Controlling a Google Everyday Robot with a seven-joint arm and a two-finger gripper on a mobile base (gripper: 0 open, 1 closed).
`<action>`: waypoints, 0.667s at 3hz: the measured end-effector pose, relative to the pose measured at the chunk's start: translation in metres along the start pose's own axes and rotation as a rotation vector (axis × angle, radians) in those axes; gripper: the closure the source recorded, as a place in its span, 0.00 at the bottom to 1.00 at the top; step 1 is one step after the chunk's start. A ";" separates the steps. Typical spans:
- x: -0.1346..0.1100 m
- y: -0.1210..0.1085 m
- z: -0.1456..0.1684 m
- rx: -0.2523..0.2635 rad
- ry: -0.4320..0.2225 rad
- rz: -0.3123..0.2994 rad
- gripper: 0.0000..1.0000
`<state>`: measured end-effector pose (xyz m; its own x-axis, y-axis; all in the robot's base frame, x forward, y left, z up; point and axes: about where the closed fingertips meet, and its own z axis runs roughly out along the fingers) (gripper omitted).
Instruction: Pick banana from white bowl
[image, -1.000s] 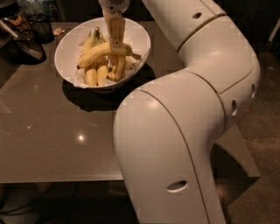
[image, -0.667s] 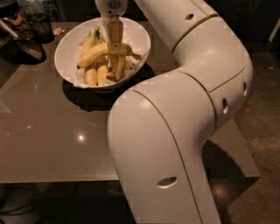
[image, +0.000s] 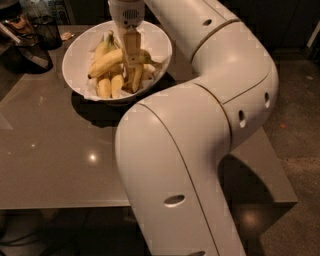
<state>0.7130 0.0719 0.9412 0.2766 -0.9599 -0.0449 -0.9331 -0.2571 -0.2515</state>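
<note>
The white bowl (image: 80, 55) stands at the far left of the grey table. In it lies the banana (image: 107, 61), long and yellow, resting across several smaller bananas (image: 110, 85). My gripper (image: 132, 57) reaches straight down into the bowl from above and sits right at the banana's right half, crossing in front of it. The banana's stem end pokes out to the right of the gripper. The banana rests on the pile.
The grey table (image: 60, 160) runs toward the camera. Dark objects, including a dark container (image: 30, 47), stand at the far left beside the bowl. My large white arm (image: 200, 130) fills the right half of the view and hides the table's right side.
The arm's elbow has swung to the left in the view. The gripper has stayed at the banana in the bowl, and the banana has not visibly moved.
</note>
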 end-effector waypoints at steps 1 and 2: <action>0.002 0.000 0.010 -0.020 0.005 0.000 0.29; 0.002 0.000 0.020 -0.041 0.010 -0.002 0.28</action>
<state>0.7177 0.0723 0.9214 0.2767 -0.9603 -0.0346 -0.9412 -0.2636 -0.2113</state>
